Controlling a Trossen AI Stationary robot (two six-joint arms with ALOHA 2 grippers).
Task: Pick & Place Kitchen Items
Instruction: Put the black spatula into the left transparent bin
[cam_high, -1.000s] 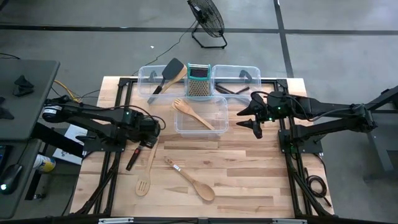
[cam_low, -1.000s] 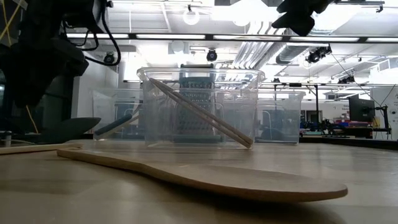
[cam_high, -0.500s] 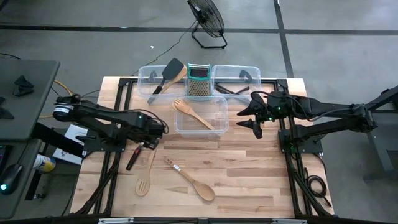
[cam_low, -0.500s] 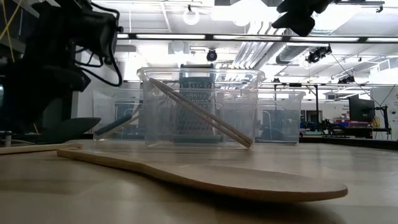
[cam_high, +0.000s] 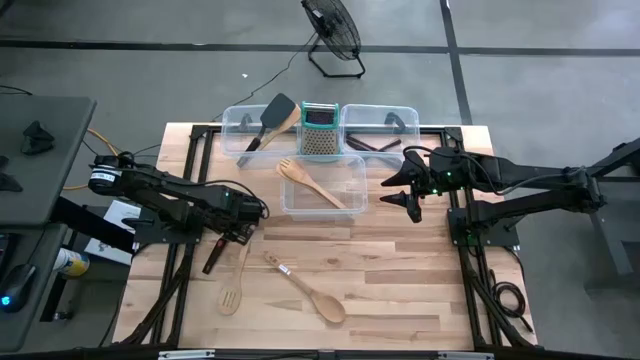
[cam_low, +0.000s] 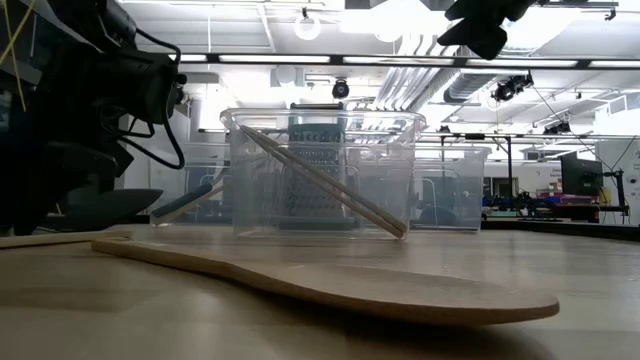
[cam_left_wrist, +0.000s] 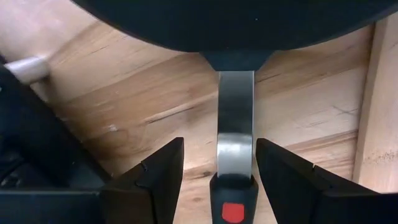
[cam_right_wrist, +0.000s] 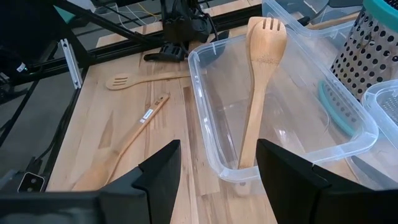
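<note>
The left gripper sits low over the left part of the desk, above the black-handled tool that lies there. In its wrist view the jaws stand apart on either side of the tool's metal neck, with a gap showing on both sides — not touching it; the black handle with its red mark sits between the fingers.

The right gripper hangs above the desk just right of the front bin, its jaws wide and holding nothing.

A slotted wooden spoon lies just beside the black-handled tool, its head near the front edge. A plain wooden spoon lies at a slant near the middle front. A wooden fork rests tilted in the front bin, tines up over the rim — handle end down in the near corner.

In the back left bin a black turner and a wooden utensil lean out over the rim. The grater stands between the two back bins. The back right bin holds dark utensils that are hard to tell apart.
</note>
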